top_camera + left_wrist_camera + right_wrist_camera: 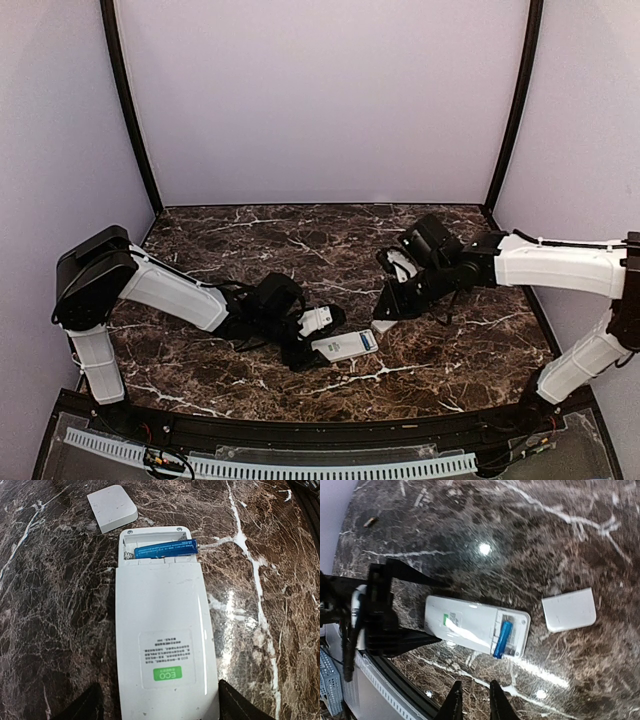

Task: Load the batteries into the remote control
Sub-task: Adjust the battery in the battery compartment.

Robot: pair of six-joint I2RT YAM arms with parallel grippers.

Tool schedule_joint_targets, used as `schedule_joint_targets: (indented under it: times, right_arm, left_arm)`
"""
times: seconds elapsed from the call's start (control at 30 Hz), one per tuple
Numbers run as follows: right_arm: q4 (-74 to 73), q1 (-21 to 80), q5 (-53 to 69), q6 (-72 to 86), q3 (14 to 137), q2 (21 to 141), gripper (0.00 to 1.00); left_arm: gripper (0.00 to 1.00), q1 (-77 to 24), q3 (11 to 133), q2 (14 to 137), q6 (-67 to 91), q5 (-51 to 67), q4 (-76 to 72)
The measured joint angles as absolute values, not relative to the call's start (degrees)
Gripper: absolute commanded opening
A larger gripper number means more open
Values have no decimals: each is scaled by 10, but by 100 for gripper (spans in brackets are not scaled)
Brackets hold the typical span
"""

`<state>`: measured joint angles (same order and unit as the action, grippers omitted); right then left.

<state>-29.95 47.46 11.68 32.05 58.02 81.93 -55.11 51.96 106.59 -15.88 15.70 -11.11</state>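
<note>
The white remote control [160, 620] lies back up on the marble, its battery bay open at the far end. One blue battery [165, 549] rests slanted in the bay, one end poking past the remote's edge; the right wrist view shows it too [502, 637]. My left gripper [160, 685] is open and straddles the remote's near end: the right finger sits against its edge, while a thin strip of marble shows beside the left finger. My right gripper [475, 685] hovers above the table near the remote [470, 620], its fingers a narrow gap apart with nothing between them.
The small white cover piece [112, 507] lies loose just beyond the remote's open end, also in the right wrist view [569, 610]. A tiny brownish bit [370, 522] lies far off on the marble. The table's black front rail [320, 430] runs near the arm bases.
</note>
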Motion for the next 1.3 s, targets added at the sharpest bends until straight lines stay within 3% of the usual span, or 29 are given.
schedule_joint_targets:
  times: [0.3, 0.53, 0.8, 0.97, 1.3]
  right_arm:
    - [-370, 510, 108, 405, 602, 930, 26]
    - [-384, 513, 117, 411, 623, 969, 26]
    - [-382, 520, 121, 405, 650, 991, 15]
    - [-392, 521, 119, 395, 654, 997, 1]
    - [-390, 524, 130, 399, 638, 997, 0]
  left_arm:
    - [75, -551, 520, 1066, -159, 157, -111]
    - [75, -551, 520, 1066, -159, 157, -111]
    - [75, -551, 520, 1066, -159, 157, -111]
    - [75, -551, 520, 1066, -159, 157, -111]
    - [75, -551, 520, 1066, -159, 157, -111]
